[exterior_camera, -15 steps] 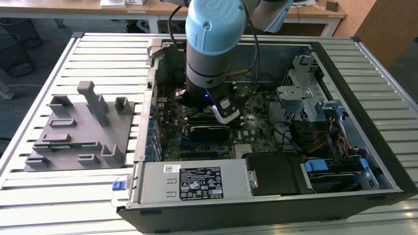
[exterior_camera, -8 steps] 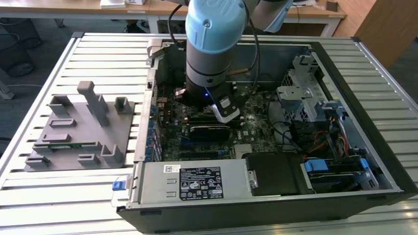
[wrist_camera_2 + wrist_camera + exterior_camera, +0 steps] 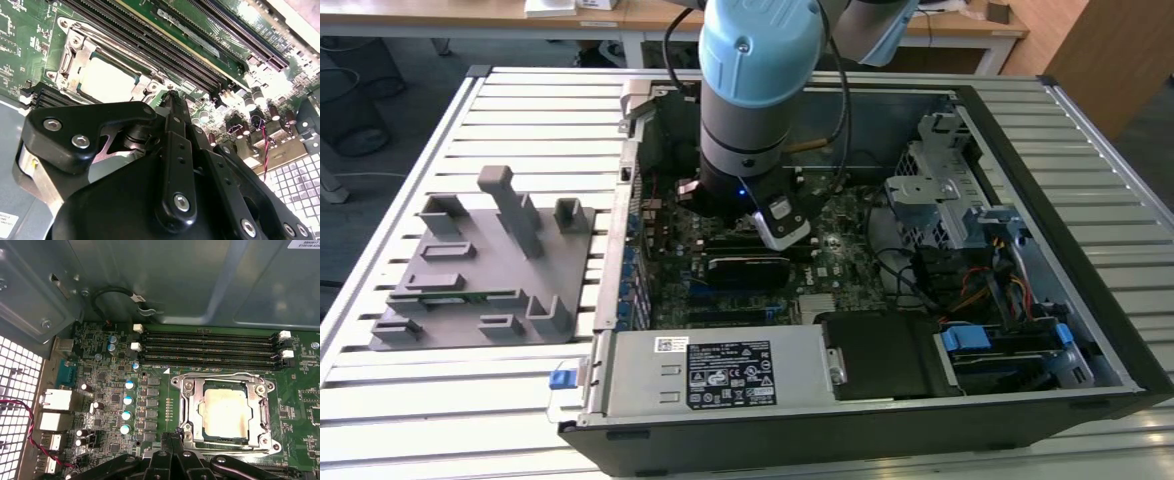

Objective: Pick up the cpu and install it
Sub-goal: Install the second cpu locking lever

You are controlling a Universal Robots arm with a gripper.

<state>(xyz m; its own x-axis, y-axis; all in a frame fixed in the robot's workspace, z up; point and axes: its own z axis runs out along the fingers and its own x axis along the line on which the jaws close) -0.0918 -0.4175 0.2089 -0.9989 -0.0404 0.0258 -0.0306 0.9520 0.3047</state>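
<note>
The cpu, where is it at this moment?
The cpu lies flat inside the socket frame on the motherboard in both wrist views, beside the long memory slots.

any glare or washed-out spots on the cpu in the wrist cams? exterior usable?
First wrist view: the cpu lid glows pale from glare, yet its edges in the socket frame read clearly. Second wrist view: the cpu is nearly white, and the close-up pincer looks soft. Exterior view: even light, but the arm hides the socket.
</note>
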